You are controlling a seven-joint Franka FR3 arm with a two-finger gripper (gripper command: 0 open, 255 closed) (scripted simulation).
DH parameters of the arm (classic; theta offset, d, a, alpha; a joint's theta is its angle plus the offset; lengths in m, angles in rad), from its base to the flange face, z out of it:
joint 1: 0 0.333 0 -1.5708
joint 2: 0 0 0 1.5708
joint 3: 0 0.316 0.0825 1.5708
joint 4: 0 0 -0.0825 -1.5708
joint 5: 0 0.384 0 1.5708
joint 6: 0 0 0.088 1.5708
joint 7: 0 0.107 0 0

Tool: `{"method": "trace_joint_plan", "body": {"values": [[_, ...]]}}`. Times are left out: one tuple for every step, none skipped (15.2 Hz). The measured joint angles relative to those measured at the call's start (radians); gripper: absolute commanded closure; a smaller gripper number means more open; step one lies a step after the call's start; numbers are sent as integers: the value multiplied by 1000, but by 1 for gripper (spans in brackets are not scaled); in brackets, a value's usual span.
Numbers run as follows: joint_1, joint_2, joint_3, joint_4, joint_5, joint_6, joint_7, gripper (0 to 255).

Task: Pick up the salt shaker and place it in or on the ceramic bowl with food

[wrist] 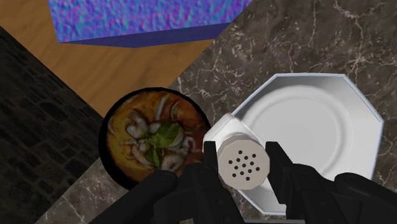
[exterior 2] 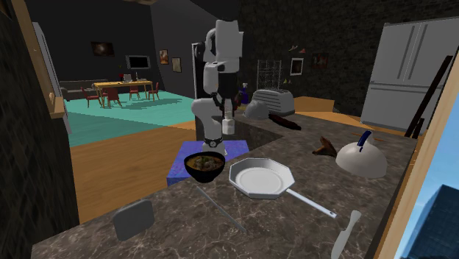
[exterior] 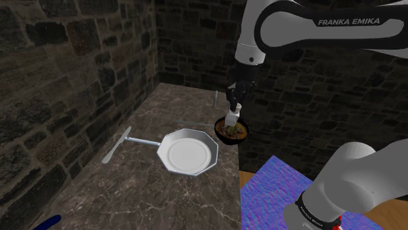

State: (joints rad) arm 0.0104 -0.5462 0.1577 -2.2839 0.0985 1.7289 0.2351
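Shoulder view: gripper (exterior: pixel 234 99) pinches the white salt shaker (exterior: pixel 233 117), which is clear of the counter (exterior: pixel 131 189) and hangs just above the dark bowl of food (exterior: pixel 231 132). Pick looks done; lowering and release are left. Bowl sits at the counter's edge toward the stand, with the white octagonal pan (exterior: pixel 188 151) just beside it on the other side.

Second exterior view: shaker upright, higher than the bowl and just past its right rim, open air around it. A knife (exterior 2: pixel 346 235) lies well apart from the bowl.

Wrist view: fingers (wrist: pixel 277 159) clasp the shaker on both sides. Under it shows the gap between bowl rim and pan, so a small shift toward the bowl is probably needed before letting go. Wood floor (wrist: pixel 95 76) lies past the edge, so overshoot risks a drop.
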Motion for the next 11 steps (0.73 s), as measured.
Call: {"method": "trace_joint_plan", "body": {"values": [[-11,14,-20,19,-12,-7,-24,255],[-19,28,-33,42,-21,-17,-40,255],[-27,37,-48,54,-30,-21,-59,255],[-35,58,-62,82,-39,-28,-77,255],[-45,79,-79,107,-49,-34,-100,255],[-54,99,-96,132,-57,-40,-121,255],[-62,121,-109,159,-65,-45,-140,255],[-72,141,-129,188,-74,-54,-165,255],[-76,150,-136,197,-77,-55,-176,255],[-78,154,-140,194,-79,-48,-182,255],[-79,158,-142,185,-80,-35,-184,255]]}}
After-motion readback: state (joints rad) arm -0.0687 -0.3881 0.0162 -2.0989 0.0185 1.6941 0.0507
